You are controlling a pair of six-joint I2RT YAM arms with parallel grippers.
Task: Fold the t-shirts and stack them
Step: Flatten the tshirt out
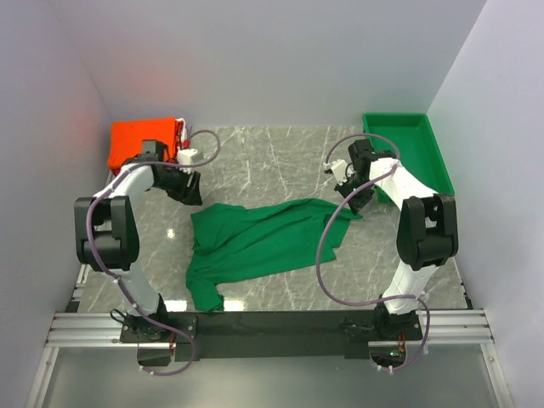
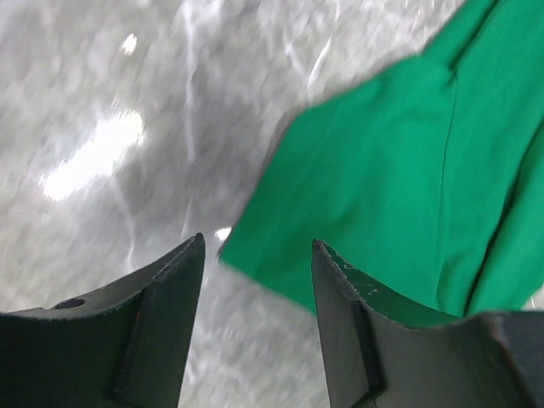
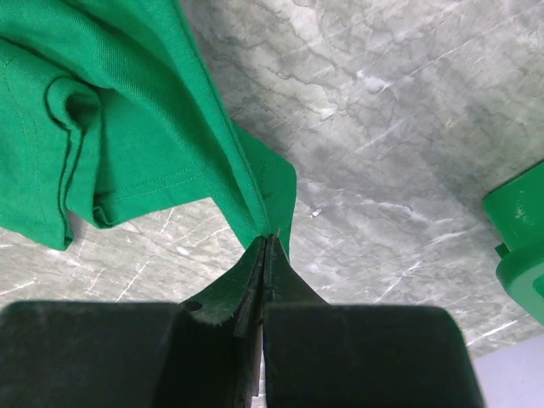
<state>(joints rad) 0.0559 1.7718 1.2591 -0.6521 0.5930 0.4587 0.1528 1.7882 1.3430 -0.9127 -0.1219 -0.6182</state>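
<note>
A green t-shirt (image 1: 255, 242) lies crumpled across the middle of the marble table. My right gripper (image 1: 355, 201) is shut on its right corner; in the right wrist view the jaws (image 3: 267, 242) pinch a fold of the green cloth (image 3: 144, 144). My left gripper (image 1: 190, 190) is open and empty just above the shirt's upper left corner; in the left wrist view its fingers (image 2: 255, 255) straddle the cloth corner (image 2: 382, 187). Folded orange-red shirts (image 1: 143, 141) sit at the back left.
A rigid green plastic tray (image 1: 421, 153) stands at the back right, also at the edge of the right wrist view (image 3: 520, 246). White walls close in on the left, right and back. A metal rail (image 1: 255, 327) runs along the near edge.
</note>
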